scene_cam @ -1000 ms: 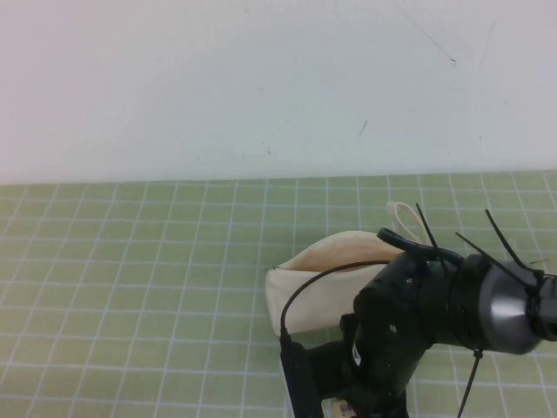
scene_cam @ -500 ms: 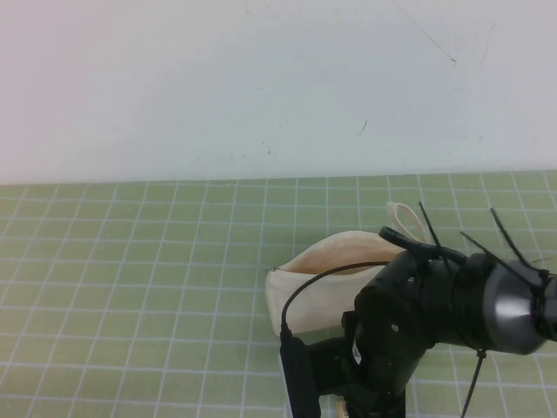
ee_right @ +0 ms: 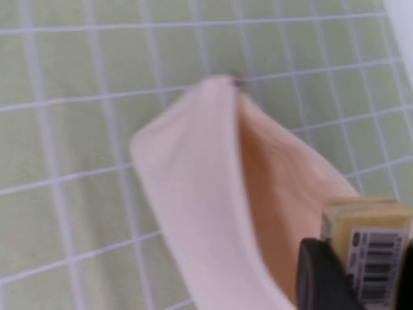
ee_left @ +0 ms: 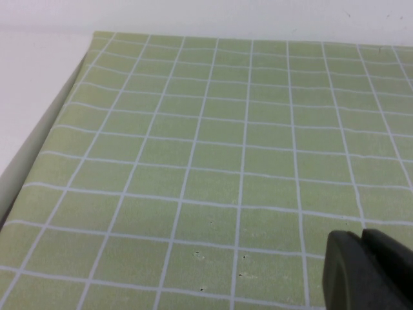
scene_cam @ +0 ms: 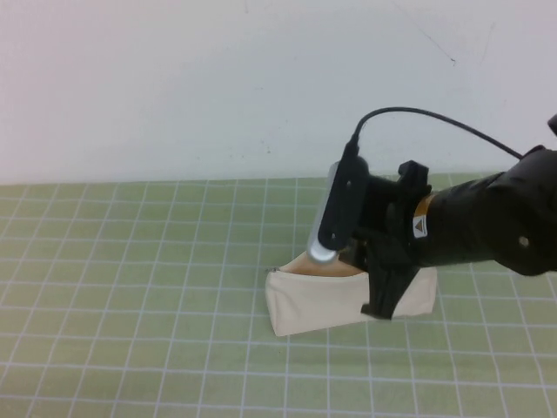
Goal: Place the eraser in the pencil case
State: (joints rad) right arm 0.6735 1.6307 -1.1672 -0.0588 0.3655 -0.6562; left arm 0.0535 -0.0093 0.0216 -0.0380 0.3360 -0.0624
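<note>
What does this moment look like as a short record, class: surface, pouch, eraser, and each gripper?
surface: green mat with a white grid
pouch: cream fabric zip pencil case, mouth gaping open
eraser: small tan-sleeved block with a barcode label, held over the pouch's opening
right gripper: above the pouch, shut on the eraser
left gripper: over bare mat, shut, holding nothing

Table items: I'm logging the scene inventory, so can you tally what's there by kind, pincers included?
Pencil case: 1, open on the green mat.
Eraser: 1, held in the right pincer above the case opening.
Pincers: 2; the left pincer hovers over bare mat.
Total: 4
</note>
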